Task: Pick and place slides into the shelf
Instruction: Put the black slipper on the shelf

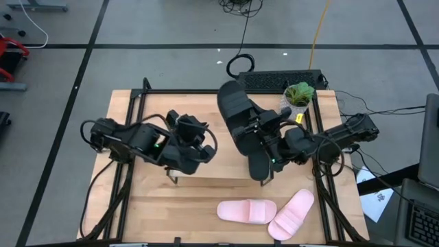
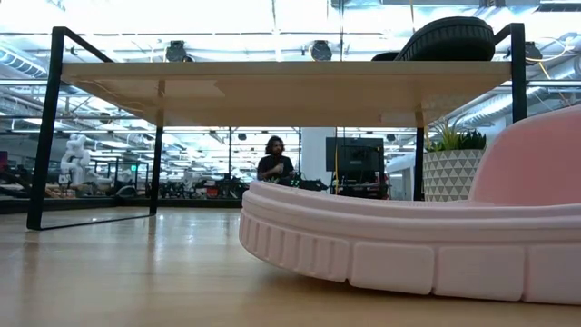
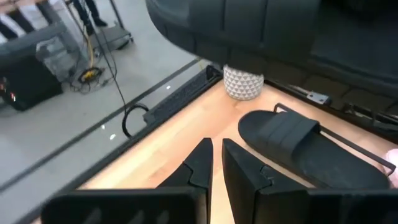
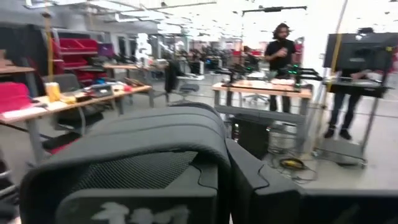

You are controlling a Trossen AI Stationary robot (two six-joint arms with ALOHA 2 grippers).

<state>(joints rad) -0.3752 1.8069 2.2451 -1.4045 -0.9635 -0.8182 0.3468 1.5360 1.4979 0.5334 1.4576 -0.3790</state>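
Right gripper, fingers pinching a black slide, is lifting it over the shelf; other black slide is lying beyond the left gripper's pressed-together fingers, pink pair still waiting.

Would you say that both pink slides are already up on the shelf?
No; in the high view both pink slides lie on the table, in front of the shelf.

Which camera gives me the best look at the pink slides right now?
The high view: both pink slides lie whole, side by side, near the table's front edge. The low view shows only one sole up close. The left wrist view catches a sliver; the right wrist view shows none.
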